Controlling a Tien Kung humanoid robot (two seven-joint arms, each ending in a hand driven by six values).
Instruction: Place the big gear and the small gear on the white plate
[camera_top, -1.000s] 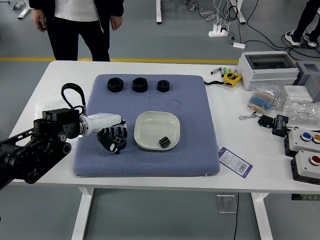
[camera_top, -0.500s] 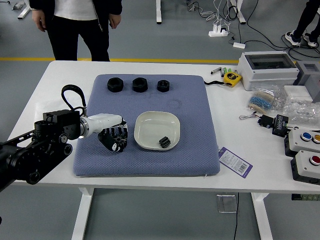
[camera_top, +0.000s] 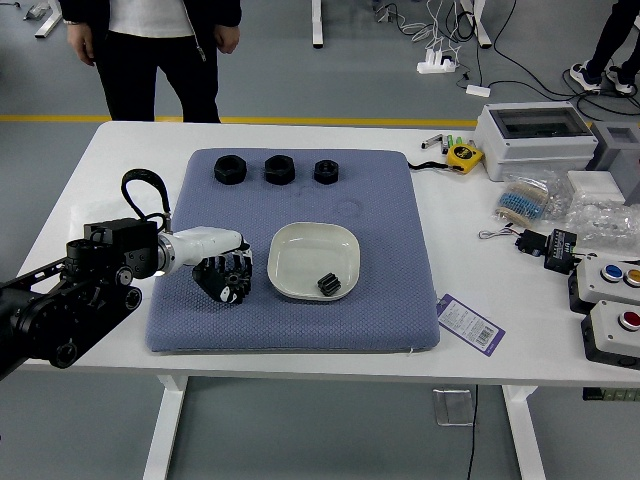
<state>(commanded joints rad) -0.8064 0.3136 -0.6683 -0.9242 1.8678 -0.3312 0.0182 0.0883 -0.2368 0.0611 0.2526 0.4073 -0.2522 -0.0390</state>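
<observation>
Big gear (camera_top: 237, 284) pinched in left hand (camera_top: 218, 262), down by blue mat (camera_top: 300, 325)! White plate (camera_top: 300, 262) just right of hand, small gear (camera_top: 329, 285) aboard, on side farther from hand. Best now: lift above rim, ease right, lower beside small gear, release gently.

Black arm (camera_top: 120, 240) — looped black cable (camera_top: 143, 171)

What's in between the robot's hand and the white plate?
Only a narrow, bare strip of the blue mat; the head view shows it between the left hand and the white plate's left rim.
</observation>
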